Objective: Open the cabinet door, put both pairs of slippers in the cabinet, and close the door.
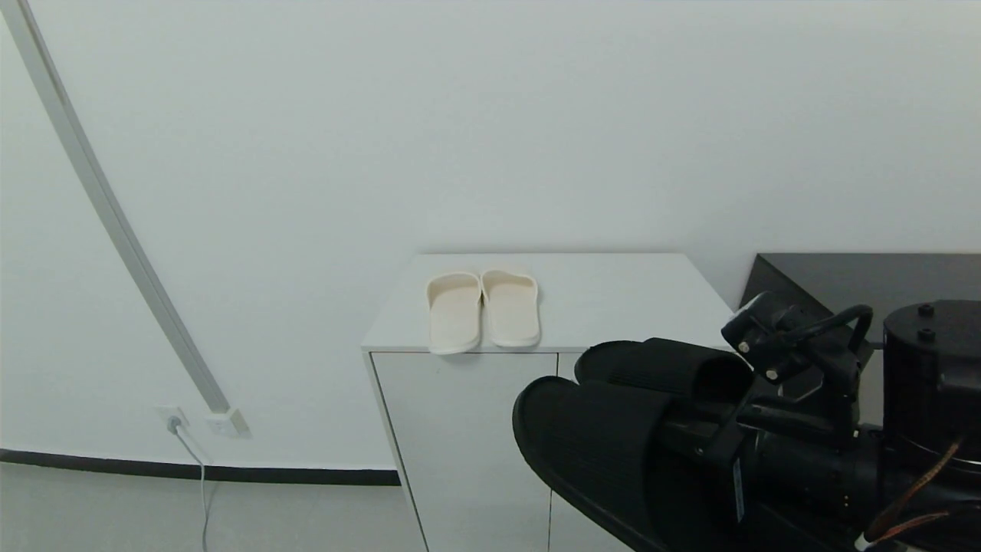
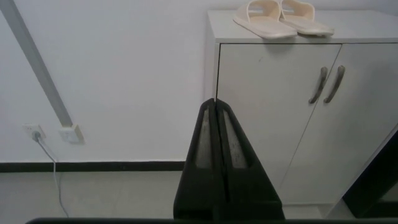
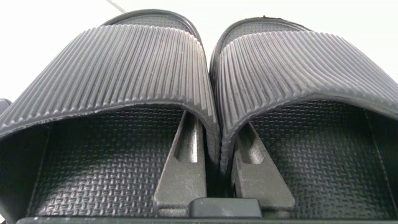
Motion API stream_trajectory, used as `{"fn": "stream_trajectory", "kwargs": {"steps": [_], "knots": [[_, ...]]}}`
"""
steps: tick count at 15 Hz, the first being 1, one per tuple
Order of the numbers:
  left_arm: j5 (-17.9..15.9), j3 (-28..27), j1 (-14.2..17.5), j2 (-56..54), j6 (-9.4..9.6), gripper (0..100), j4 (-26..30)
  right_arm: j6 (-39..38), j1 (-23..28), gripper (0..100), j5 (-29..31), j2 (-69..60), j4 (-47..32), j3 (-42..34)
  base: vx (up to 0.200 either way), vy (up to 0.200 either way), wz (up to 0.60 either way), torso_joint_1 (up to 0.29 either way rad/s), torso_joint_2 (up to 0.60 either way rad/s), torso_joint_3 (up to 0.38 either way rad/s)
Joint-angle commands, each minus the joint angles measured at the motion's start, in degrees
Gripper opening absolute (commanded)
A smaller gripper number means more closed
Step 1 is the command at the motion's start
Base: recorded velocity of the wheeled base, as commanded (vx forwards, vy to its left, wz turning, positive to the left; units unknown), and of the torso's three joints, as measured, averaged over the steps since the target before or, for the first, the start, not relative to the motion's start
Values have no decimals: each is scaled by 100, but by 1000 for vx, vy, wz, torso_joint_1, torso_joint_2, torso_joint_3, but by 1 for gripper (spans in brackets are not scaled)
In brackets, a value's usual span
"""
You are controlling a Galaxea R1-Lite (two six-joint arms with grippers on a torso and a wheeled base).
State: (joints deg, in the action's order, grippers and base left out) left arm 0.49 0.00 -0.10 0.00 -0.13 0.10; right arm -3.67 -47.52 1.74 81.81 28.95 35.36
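Note:
A pair of cream slippers (image 1: 483, 310) lies side by side on top of the white cabinet (image 1: 613, 295), heels near its front edge; they also appear as cream slippers (image 2: 283, 17) in the left wrist view. Both cabinet doors (image 2: 273, 112) are shut, with two vertical handles (image 2: 328, 84) at the middle seam. My right gripper (image 3: 214, 140) is shut on the black slippers (image 1: 613, 429), one finger inside each slipper, pinching their inner walls together, held in front of the cabinet's right door. My left gripper (image 2: 216, 106) is shut and holds nothing, low and left of the cabinet.
A dark table (image 1: 874, 280) stands right of the cabinet. On the white wall to the left runs a slanted grey conduit (image 1: 107, 207) down to a socket (image 1: 172, 420) with a cable. Grey floor lies in front of the cabinet.

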Motion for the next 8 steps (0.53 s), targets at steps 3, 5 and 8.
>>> {"fn": "stream_trajectory", "kwargs": {"steps": [3,5,8], "knots": [[4,0,1,0,5,0,-1,7,6,0,-16,37,-4,-38,0,0,0,-185,461,255],[4,0,1,9,5,0,8,7,6,0,-16,37,-12,-56,0,0,0,-212,540,308],[-5,0,1,9,-4,100,8,77,6,0,-16,72,-4,-65,0,0,0,-217,543,323]]}}
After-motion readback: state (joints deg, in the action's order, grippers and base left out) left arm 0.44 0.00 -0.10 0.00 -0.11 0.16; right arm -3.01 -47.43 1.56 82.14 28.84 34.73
